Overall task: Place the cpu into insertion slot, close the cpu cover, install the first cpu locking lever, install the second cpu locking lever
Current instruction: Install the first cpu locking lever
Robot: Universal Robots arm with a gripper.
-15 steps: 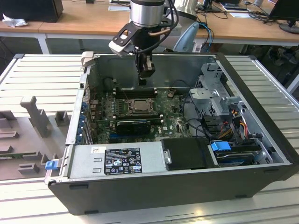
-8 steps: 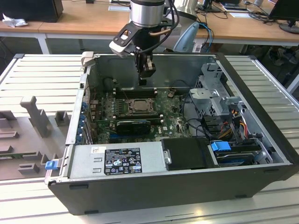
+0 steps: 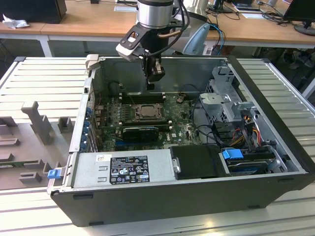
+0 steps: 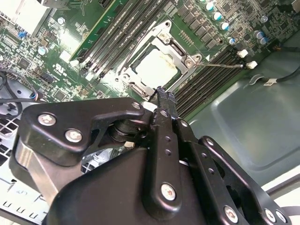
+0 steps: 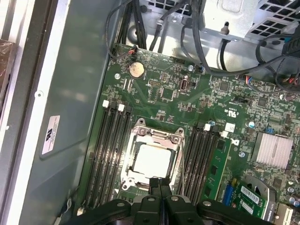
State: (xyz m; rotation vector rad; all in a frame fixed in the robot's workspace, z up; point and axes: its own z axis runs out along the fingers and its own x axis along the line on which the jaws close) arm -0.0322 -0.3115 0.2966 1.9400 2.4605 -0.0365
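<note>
One slatted desk (image 3: 44, 78) is carrying an open computer case (image 3: 162, 196) lying on its side, and the green motherboard (image 3: 182, 123) is sitting on its floor. I am hovering my gripper (image 3: 150, 86) inside the case above the board, close over the socket area toward the case's far wall in the exterior view. My fingers (image 5: 154, 190) are pressing together with only a thin seam between them, and they are pinching nothing. Long black memory slots (image 5: 110, 150) are running along both sides of the insertion slot (image 3: 134, 113). The cpu cover (image 5: 157, 136) is lying flat over that slot, its silvery frame ringing the chip. The cpu (image 5: 152, 159) is sitting in the slot, its pale metal top showing through the cover's window, and in both wrist views my fingertips are pointing at the cover's near edge. In the second wrist view a thin metal lever (image 4: 220, 66) is reaching out from one corner of the cover toward the white memory clips (image 4: 246, 58); I cannot tell whether it is latched.
</note>
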